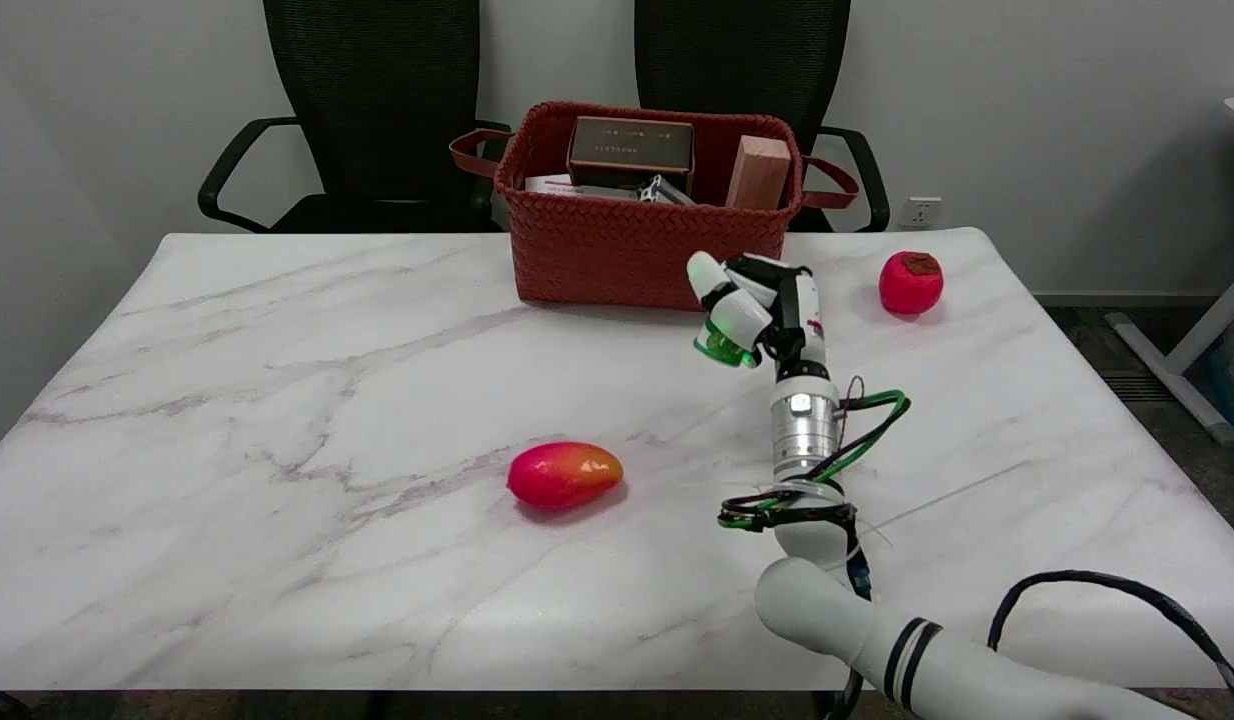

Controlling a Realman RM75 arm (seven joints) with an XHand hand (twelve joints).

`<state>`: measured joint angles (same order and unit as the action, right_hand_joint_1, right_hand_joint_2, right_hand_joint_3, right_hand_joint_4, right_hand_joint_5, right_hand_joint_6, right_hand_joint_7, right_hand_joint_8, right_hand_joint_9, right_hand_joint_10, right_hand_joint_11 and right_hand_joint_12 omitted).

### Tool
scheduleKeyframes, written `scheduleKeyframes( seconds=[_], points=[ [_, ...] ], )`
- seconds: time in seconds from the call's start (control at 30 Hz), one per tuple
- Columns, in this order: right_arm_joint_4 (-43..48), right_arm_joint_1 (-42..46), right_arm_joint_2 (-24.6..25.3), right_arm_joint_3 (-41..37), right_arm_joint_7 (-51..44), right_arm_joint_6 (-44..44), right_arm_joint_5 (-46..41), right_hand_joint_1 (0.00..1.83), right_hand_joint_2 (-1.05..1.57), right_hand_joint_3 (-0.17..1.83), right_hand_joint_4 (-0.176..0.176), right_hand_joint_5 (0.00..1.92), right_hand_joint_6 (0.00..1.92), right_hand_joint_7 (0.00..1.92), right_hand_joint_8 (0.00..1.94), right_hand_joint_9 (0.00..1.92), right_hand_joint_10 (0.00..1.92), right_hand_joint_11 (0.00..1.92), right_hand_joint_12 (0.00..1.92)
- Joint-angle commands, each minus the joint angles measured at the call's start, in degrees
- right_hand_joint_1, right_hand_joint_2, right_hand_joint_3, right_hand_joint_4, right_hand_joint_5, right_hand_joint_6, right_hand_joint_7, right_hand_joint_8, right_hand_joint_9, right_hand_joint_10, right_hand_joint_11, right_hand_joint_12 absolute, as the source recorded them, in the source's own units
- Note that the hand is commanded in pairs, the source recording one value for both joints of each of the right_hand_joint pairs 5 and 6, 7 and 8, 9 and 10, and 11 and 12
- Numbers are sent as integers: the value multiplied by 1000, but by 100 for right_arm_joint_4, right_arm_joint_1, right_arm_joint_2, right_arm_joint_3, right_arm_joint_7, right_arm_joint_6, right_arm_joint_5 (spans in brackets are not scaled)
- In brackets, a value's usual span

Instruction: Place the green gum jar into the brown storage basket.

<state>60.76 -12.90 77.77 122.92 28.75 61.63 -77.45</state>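
While the marble table (277, 400) carried every item, the brown storage basket (637, 250) stood at its far edge and held a dark box (630, 150), a pale wooden block (758, 172) and other items. Just in front of the basket's right corner, the right hand (762, 310) was closed around the green gum jar (722, 345), holding it above the tabletop. A mango (564, 473) lay nearer, well apart. A red fruit (911, 282) sat to the right.
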Motion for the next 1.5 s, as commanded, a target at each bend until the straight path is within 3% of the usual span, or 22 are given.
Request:
scheduleKeyframes(
  seconds=[0.03, 0.63, 1.1, 1.37, 1.5],
  points=[
    [157, -601, -190, -134, -50, 185, 720, 906, 972, 428, 0, 1802, 1802, 1687, 1687, 1679, 1679, 1920, 1920],
    [-1449, -2506, -247, -156, -154, -331, 1053, 900, 923, 507, 0, 1592, 1592, 1639, 1639, 1622, 1622, 1909, 1909],
    [-2929, -3749, -213, -163, -1682, -1199, 1126, 892, 837, 555, 0, 1480, 1480, 1588, 1588, 1570, 1570, 1859, 1859],
    [-4306, -4291, 14, -174, -1696, -1553, 1118, 857, 797, 545, 0, 1317, 1317, 1541, 1541, 1505, 1505, 1789, 1789],
    [-4447, -4298, -28, -411, -1696, -1732, 1099, 843, 797, 556, 0, 1290, 1290, 1524, 1524, 1480, 1480, 1749, 1749]
  ],
)
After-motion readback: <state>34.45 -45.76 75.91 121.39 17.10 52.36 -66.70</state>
